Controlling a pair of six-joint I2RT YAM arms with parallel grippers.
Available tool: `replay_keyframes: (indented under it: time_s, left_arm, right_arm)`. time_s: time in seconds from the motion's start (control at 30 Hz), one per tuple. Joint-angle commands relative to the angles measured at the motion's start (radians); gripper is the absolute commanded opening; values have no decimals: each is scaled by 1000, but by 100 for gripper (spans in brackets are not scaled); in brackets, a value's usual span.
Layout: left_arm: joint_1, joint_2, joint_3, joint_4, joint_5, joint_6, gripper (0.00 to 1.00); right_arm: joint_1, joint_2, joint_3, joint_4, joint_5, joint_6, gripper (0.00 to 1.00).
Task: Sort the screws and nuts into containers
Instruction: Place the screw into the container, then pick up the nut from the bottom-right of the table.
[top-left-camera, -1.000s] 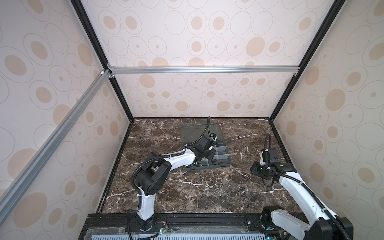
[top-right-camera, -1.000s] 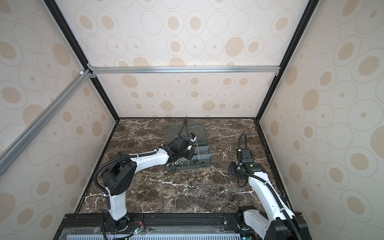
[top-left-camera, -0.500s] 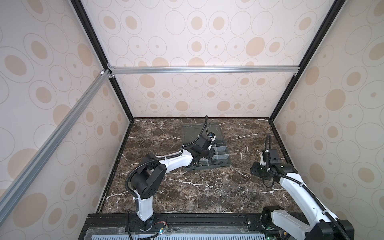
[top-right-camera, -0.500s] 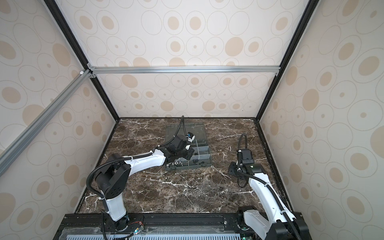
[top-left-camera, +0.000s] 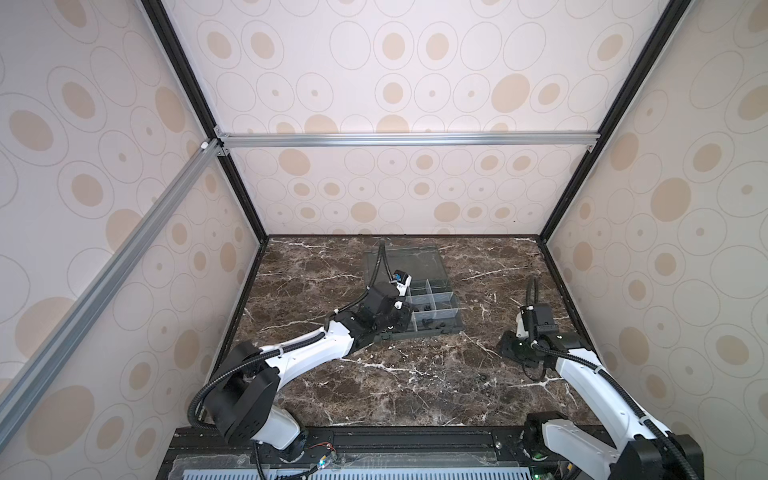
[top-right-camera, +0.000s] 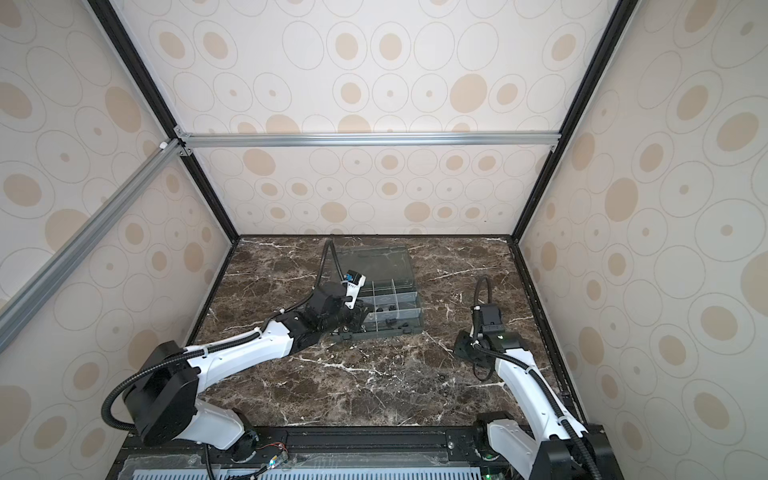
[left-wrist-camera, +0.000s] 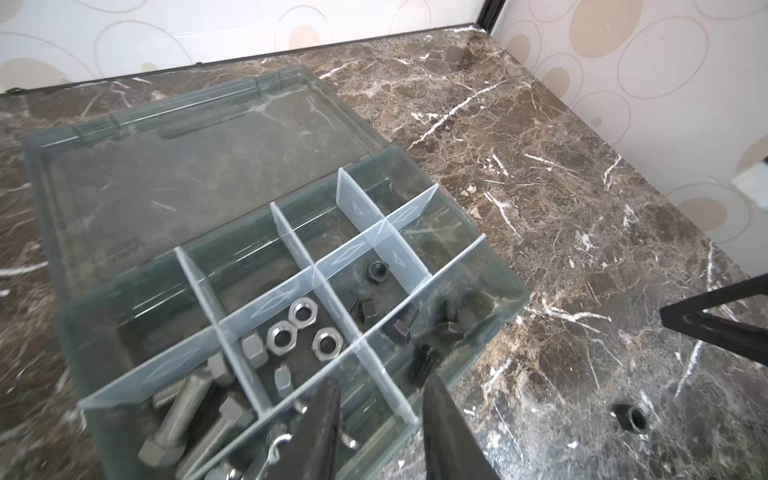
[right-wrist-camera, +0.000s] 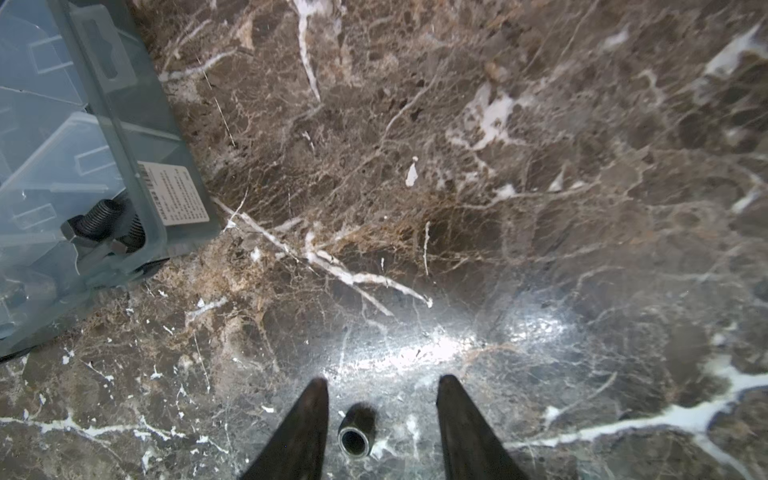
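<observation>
Smoky-grey see-through plastic makes up the organiser box (left-wrist-camera: 79, 345), which sits toward the back of the tabletop (left-wrist-camera: 582, 208) with its clear lid (left-wrist-camera: 187, 158) folded flat behind it. Pale dividers split it into containers. In the middle row, fat silver screws (left-wrist-camera: 178, 415), silver nuts (left-wrist-camera: 291, 328) and black nuts (left-wrist-camera: 376, 270) lie in neighbouring ones. Black screws (left-wrist-camera: 449, 316) fill a corner one in the front row. One black nut (left-wrist-camera: 631, 417) lies loose on the tabletop, apart from the box. That surface is dark brown marble shot with white veins, glossy enough to throw back a glare. Cream wall panels (top-left-camera: 415, 83) printed with beige ovals close it in on three sides, braced by black posts and an aluminium rail (top-left-camera: 395, 139). The left arm (top-left-camera: 311, 353) reaches over the box's front edge, its jaws parted above a front container and gripping nothing. The right arm (top-left-camera: 582, 380) stands off to the side. Its jaws are spread low over the tabletop with a small dark nut (right-wrist-camera: 355, 432) lying between them, touching neither finger as far as I can see.
</observation>
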Motion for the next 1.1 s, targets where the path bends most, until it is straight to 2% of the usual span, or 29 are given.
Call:
replay_keyframes:
  time_s: [0.0,0.47,1.07]
  left_arm:
    - [7,-77,-46,29,-36,-42,35]
    - [7,-268,-224,46,-40,-132,36]
    - [6,-334,-297,47,-35,-181,37]
  right_arm:
    - [12,-2,-16,0,-13,25,46]
    - [125,59,-22,12,7,76,47]
    - [203,21,-91,-6,18,144,48]
